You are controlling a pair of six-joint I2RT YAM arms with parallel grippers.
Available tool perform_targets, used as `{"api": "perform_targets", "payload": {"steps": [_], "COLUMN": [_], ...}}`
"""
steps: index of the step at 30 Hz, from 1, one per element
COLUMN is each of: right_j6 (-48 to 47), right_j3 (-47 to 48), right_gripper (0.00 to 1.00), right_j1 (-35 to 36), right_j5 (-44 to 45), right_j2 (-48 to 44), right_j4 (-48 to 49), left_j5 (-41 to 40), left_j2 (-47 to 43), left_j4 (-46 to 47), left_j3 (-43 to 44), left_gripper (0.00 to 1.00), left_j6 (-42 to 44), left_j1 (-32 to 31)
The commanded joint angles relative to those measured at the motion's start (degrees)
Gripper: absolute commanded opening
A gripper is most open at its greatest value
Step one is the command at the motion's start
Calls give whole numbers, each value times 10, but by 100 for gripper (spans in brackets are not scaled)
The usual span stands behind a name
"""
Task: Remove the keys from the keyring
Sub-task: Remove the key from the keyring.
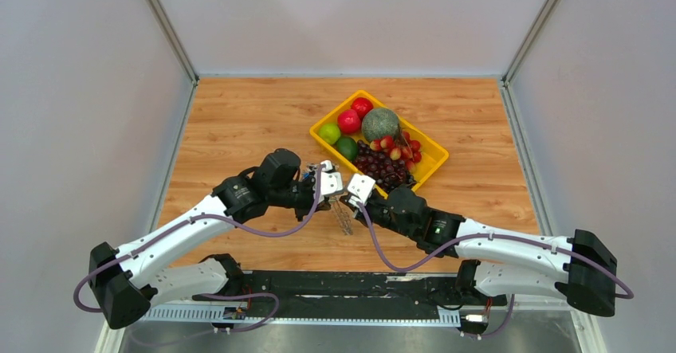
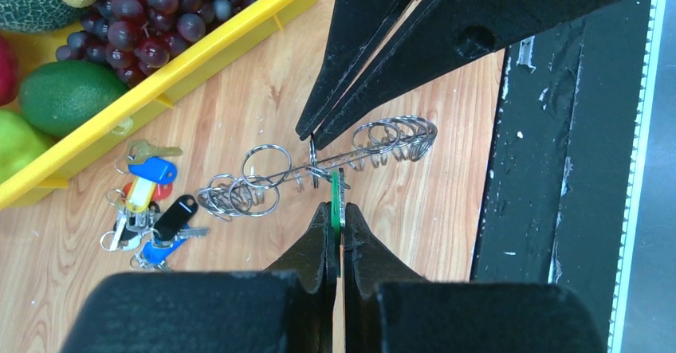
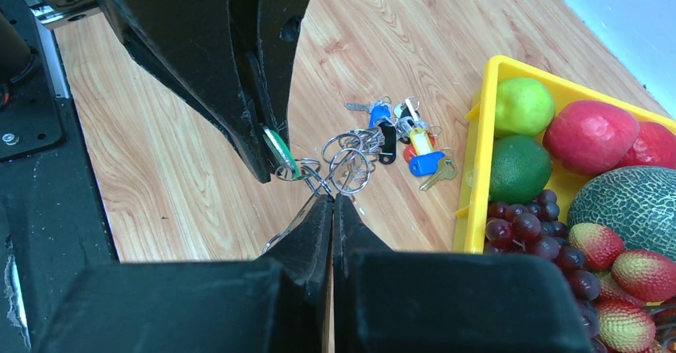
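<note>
**Jaws clamping the keyring from both sides**

Left gripper [image 2: 339, 209] is pinching the flat green tag [image 2: 337, 194] between closed black fingers. Right gripper [image 3: 332, 201] is nipping the thin wire keyring [image 2: 351, 155], tips shut. Silver split rings [image 2: 239, 194] are bunching in two glinting, looped clusters along the ring, which is hanging between the grippers over the wood-grain table [image 2: 263, 90]. Small coloured-head bunch [image 2: 151, 209] is lying beside the glossy yellow tray [image 2: 183, 70].

White arm links [image 1: 171, 237], black joints, purple cables [image 1: 279, 234]; black tapered fingers [image 2: 315, 249], seemingly scuffed edges.
</note>
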Motion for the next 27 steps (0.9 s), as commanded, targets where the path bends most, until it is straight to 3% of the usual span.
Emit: {"api": "perform_targets", "payload": {"steps": [1, 20, 27], "right_j6": [-87, -75, -77], "right_j3": [17, -45, -49], "right_gripper": [0, 0, 0], "right_j1": [52, 51, 51], "right_j5": [-99, -109, -94], "right_j2": [29, 40, 35], "right_j4": [-33, 33, 35], "left_j5": [-31, -23, -14], "left_j2": [38, 64, 64], "left_j4": [48, 58, 125], "left_j3": [4, -6, -27], "left_gripper": [0, 0, 0], "left_j6": [-20, -23, -94], "left_j1": [-19, -19, -19]}}
